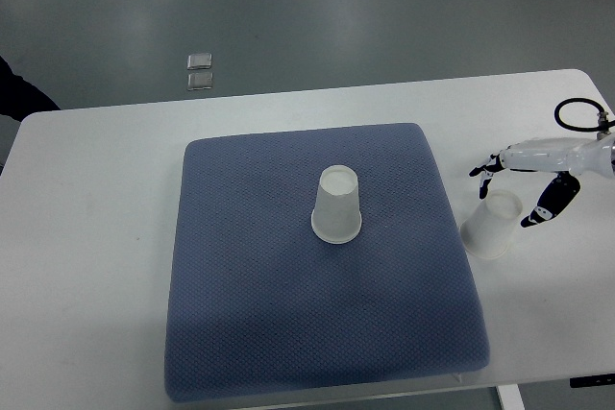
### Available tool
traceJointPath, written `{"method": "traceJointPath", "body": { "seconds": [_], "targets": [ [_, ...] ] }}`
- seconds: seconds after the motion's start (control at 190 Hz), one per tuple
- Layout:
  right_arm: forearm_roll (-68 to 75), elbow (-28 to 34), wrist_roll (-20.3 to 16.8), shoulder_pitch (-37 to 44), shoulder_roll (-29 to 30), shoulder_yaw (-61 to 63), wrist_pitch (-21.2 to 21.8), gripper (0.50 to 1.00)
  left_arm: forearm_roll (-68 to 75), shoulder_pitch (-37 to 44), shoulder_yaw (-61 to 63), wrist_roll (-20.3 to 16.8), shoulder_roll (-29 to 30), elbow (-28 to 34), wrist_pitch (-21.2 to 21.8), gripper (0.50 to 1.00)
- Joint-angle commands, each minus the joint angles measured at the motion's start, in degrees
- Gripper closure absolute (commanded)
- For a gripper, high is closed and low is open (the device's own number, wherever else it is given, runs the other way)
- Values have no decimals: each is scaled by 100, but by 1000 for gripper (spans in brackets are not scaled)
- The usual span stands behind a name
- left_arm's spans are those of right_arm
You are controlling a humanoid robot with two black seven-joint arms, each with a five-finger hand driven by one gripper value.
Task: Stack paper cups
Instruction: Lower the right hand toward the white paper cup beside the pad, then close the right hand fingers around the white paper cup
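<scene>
My right hand (524, 189) reaches in from the right edge over the white table (96, 237); its fingers are spread loosely around the top of a paper cup (491, 226), thumb on one side and fingertips on the other, though I cannot tell whether they touch it; that cup stands upside down on the bare table just beside the blue mat (288, 333); a second paper cup (336, 205) stands inverted near the mat's middle, well apart from my hand.
</scene>
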Motion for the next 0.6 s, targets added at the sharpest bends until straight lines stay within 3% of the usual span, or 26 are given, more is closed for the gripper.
{"method": "traceJointPath", "body": {
  "seconds": [0.0,0.594],
  "targets": [
    [0,-12,-10,-104,5,0,-128,591,0,0,1,-1,0,0,0,500],
    [-18,-285,-19,-473,286,0,-699,593,0,0,1,8,0,0,0,500]
  ]
}}
